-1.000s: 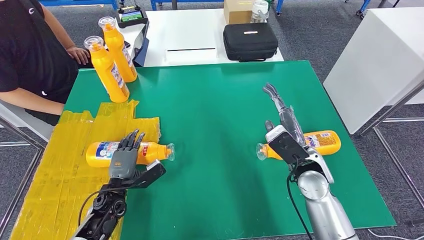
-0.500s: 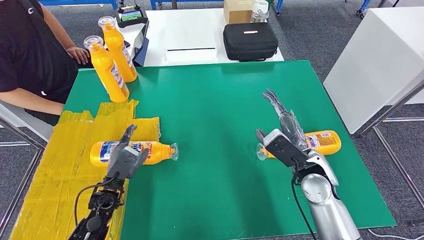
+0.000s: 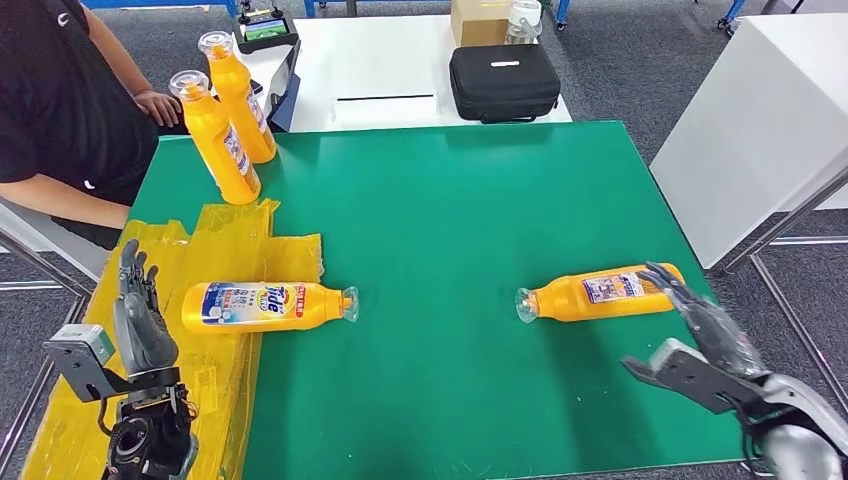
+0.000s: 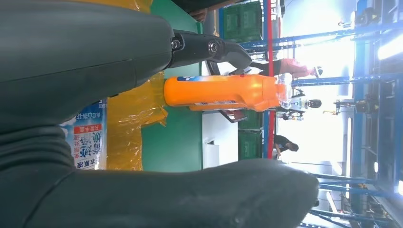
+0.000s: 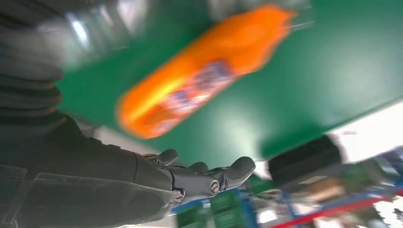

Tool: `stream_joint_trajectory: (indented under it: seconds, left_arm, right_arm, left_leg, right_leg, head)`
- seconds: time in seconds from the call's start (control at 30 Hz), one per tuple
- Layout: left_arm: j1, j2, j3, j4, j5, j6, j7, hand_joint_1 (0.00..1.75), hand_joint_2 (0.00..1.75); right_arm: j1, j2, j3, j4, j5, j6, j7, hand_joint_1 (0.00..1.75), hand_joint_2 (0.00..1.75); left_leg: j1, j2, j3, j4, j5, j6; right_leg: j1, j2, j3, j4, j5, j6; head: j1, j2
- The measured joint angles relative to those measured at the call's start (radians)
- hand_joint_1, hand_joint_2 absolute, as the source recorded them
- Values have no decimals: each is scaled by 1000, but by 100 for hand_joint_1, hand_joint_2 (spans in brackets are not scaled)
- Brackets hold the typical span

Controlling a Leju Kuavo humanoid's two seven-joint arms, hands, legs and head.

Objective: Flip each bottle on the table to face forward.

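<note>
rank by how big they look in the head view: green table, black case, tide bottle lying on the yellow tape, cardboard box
1. green table
2. Tide bottle
3. black case
4. cardboard box
The bottle and case look close in size; the case sits farther from the camera, so that order is unsure. The box is cut off by the frame.

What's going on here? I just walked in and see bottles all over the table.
A humanoid robot is turning bottles label-up. Two bottles lie on the green table: the left bottle with its label showing, the right bottle likewise. The left hand and right hand hold nothing, fingers apart. Two upright bottles stand near a seated person.
</note>
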Motion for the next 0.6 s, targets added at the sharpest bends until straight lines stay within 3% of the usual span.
stream_joint_trajectory:
  seconds: [0.13, 0.27, 0.47, 0.6]
  left_arm:
    - [12, -2, 0, -19, 13, 1, 3, 0, 0]
    - [10, -3, 0, -21, 31, 1, 4, 0, 0]
    - [1, -5, -6, -20, 50, -1, 5, 0, 0]
    - [-12, -7, -23, -14, 67, -1, 2, 0, 0]
  right_arm:
    - [64, -41, -123, -30, 46, 40, -1, 0, 175]
    - [65, -75, -185, -30, 137, 37, 32, 0, 175]
    - [11, -129, -185, 30, 218, 6, 67, 0, 175]
    - [-89, -151, -112, 141, 260, -14, 70, 0, 175]
  left_leg:
    - [0, 2, 1, 0, -1, 1]
    - [0, 5, 1, 0, -1, 1]
    - [0, 6, 1, 0, 0, 1]
    - [0, 7, 2, 0, 0, 1]
  right_leg:
    - [0, 2, 0, 0, 0, 0]
    - [-1, 2, 0, 0, 0, 0]
    - [-1, 2, 0, 0, 1, 0]
    - [-1, 4, 0, 0, 2, -1]
  head:
    - [0, 0]
    - [0, 0]
    - [0, 0]
    - [0, 0]
